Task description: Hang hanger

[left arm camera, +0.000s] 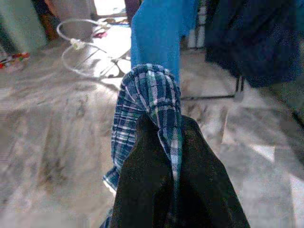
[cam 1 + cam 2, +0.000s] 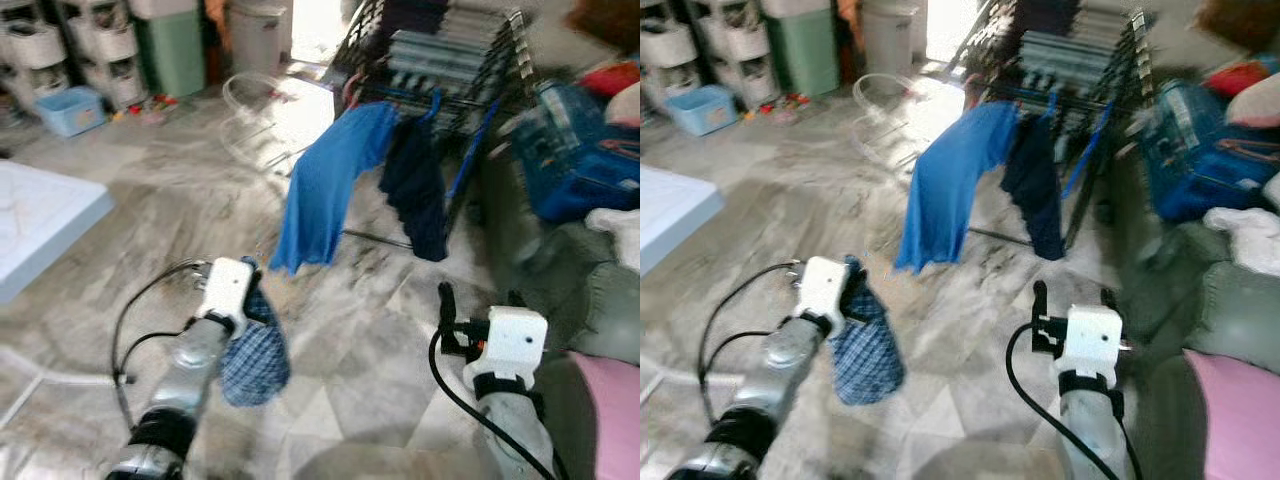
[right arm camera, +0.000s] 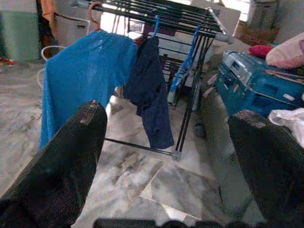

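Note:
My left gripper is shut on a blue plaid garment, which hangs below it over the marble floor; in the left wrist view the plaid cloth bunches over the black fingers. My right gripper is held low on the right, open and empty, its fingers wide apart. Ahead stands a black drying rack. A bright blue shirt and a dark navy garment hang from its near edge on hangers. The picture is blurred.
A blue box sits right of the rack, with a pink cushion close by my right arm. A white slab lies at left. A green bin, a blue basket and a white wire frame stand at the back.

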Available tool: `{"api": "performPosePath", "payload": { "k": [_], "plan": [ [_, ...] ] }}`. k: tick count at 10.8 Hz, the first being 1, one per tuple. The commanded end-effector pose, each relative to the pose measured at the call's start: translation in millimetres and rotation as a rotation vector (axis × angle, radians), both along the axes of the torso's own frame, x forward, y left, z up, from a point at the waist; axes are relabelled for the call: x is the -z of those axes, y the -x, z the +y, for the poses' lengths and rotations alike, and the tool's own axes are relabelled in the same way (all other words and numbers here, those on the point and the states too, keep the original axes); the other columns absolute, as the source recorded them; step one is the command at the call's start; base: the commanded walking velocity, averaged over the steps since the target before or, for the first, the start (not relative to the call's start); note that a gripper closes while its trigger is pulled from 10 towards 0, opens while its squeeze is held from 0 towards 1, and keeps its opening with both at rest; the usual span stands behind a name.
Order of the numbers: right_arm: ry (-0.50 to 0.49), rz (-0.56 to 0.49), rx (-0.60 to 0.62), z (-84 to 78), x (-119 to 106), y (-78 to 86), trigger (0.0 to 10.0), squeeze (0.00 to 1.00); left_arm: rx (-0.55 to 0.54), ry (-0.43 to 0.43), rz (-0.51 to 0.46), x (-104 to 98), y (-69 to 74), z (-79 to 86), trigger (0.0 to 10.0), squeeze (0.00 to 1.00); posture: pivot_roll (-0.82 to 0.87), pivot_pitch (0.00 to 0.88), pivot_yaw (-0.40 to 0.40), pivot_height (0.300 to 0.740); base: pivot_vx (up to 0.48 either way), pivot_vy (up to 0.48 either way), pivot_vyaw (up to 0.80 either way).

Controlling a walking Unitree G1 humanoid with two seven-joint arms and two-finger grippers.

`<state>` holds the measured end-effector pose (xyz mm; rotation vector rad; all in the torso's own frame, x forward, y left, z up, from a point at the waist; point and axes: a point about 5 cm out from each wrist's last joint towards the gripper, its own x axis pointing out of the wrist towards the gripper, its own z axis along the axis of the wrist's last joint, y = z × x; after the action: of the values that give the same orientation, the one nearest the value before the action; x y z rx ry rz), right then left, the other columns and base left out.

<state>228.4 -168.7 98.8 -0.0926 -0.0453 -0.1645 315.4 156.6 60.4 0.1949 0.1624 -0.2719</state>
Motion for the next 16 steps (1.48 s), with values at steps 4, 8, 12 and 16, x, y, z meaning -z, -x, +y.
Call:
{"api": "performPosePath", "payload": {
  "k": [4,8,12,16],
  "plan": [
    [-0.021,-0.014,0.113,-14.5,1.6,5.4,10.0,0.0,0.046,-0.057,0.021,0.6,14.2,13.0,10.0,0.0,0.11,0.079,-0.077,0.74,0.0,0.0,0.0],
    [-0.03,-0.023,0.134,-16.1,0.3,5.9,10.0,0.0,0.09,0.04,-0.009,-16.4,-1.2,-19.8,10.0,0.0,0.06,0.074,-0.074,0.74,0.0,0.0,0.0],
    [-0.011,-0.012,0.153,-19.7,3.5,11.1,10.0,0.0,0.092,0.116,-0.003,-27.2,-20.5,-36.8,10.0,0.0,0.04,0.067,-0.058,0.74,0.168,0.0,0.0],
    [-0.016,0.0,0.151,-17.3,7.7,12.4,10.0,0.0,0.121,0.119,-0.008,-29.1,-22.9,-38.0,10.0,0.0,0.04,0.064,-0.046,0.74,0.409,0.0,0.0]
  ]
}}
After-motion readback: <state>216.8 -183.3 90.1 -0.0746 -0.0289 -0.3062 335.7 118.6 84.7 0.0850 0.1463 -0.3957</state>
